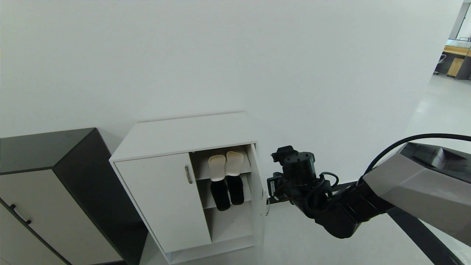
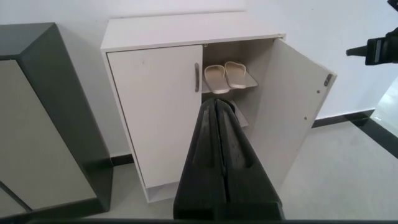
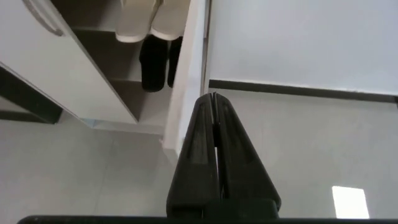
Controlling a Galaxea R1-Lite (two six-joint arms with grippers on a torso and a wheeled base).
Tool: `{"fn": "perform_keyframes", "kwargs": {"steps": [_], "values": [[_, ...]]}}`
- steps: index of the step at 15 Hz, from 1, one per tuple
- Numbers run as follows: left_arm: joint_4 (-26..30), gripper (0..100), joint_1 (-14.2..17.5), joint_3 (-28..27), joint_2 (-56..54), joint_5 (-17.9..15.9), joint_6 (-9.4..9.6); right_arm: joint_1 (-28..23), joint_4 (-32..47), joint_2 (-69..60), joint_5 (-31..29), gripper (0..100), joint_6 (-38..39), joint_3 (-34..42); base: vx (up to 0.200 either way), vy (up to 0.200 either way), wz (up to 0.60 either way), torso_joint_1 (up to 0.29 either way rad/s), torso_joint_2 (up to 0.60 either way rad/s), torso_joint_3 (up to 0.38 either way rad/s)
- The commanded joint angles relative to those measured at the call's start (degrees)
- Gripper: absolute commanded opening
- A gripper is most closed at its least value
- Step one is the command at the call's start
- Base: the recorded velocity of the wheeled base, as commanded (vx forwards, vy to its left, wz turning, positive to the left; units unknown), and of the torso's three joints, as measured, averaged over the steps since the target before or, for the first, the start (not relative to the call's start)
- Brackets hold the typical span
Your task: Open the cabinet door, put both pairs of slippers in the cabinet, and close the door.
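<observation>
Beside open cab. door [image 2: 298,118]: R tool [image 3: 213,98] (closed).

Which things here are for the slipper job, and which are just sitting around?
For the job: white cabinet, open door, pale slippers, black slippers, right pincer.
Just there: dark cabinet, far desk.

The black slippers [image 2: 238,111] sit mostly hidden behind the left claw [image 2: 217,100]; pale slippers [image 3: 152,18] beyond the right claw [image 3: 213,95] are cut off.
</observation>
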State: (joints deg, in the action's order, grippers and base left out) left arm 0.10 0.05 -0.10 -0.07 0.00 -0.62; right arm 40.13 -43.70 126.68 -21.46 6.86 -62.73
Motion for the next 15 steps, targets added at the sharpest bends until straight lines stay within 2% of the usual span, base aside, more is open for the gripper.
{"fn": "perform_keyframes", "kwargs": {"steps": [1, 4, 11, 15], "values": [[0.0, 0, 0.0, 0.0, 0.1, 0.0, 0.01, 0.4, -0.1, -1.6, 0.0, 0, -0.1, 0.9, 0.000, 0.000, 0.00, 0.000, 0.00, 0.000], [0.0, 0, 0.0, 0.0, 0.1, 0.0, 0.01, 1.0, -0.1, -1.5, 0.0, 0, -0.2, 0.9, 0.000, 0.000, 0.00, 0.000, 0.00, 0.000], [0.0, 0, 0.0, 0.0, 0.1, 0.0, 0.01, 1.4, -2.2, -1.1, 0.3, 0, -0.1, 1.4, 0.000, 0.000, 0.60, 0.002, 0.00, 0.003], [0.0, 0, 0.0, 0.0, 0.1, 0.0, 0.01, 0.1, -5.7, 0.0, 0.0, 0, -3.1, 2.9, 0.000, 0.000, 0.00, 0.000, 0.00, 0.000]]}}
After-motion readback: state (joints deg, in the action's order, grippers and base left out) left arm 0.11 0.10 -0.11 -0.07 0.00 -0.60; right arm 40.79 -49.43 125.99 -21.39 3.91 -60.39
